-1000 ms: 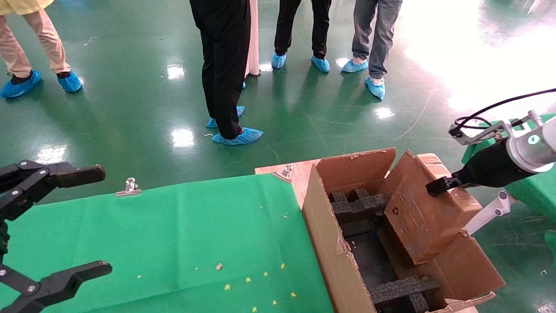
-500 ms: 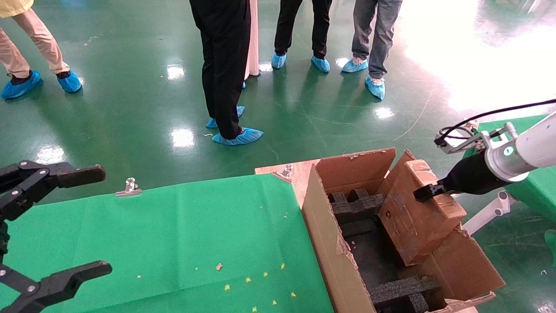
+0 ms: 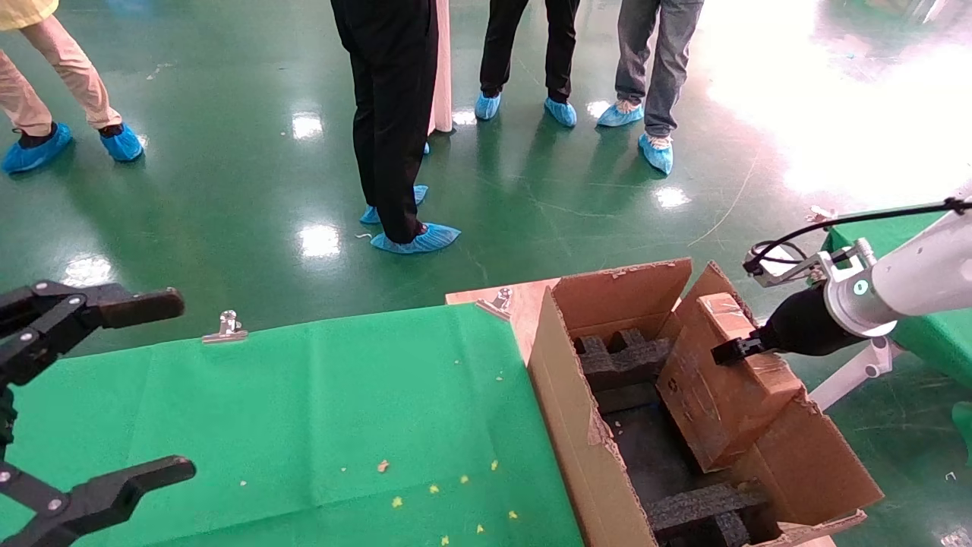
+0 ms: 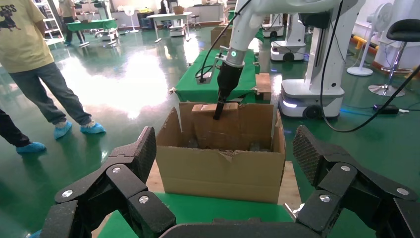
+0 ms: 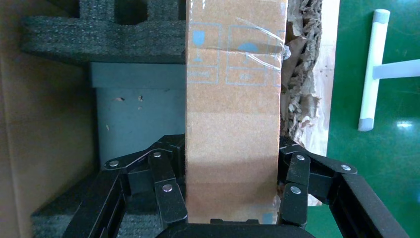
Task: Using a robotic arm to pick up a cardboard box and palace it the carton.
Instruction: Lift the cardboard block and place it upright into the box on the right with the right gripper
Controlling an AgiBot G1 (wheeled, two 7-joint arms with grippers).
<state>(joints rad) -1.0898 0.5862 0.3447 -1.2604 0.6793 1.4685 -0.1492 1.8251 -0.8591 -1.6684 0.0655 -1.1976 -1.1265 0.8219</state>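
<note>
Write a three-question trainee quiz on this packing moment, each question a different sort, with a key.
1. True or false: the right gripper is shut on the box.
2. Which best fits the box? A) flat on the cloth B) tilted, lower end inside the carton C) on the floor
3. Fill in: the left gripper hangs open over the ____ cloth.

Key: 1 true; 2 B; 3 green.

Your head cam looks forward and down over the green surface (image 3: 304, 410) and the carton (image 3: 577, 425). Your left wrist cam sits low behind its own jaws and faces that same carton (image 4: 223, 168) from farther off. Your right wrist cam is pressed in close, staring down the cardboard box (image 5: 233, 124) into the carton's foam blocks (image 5: 104, 39), which the head cam also catches.
</note>
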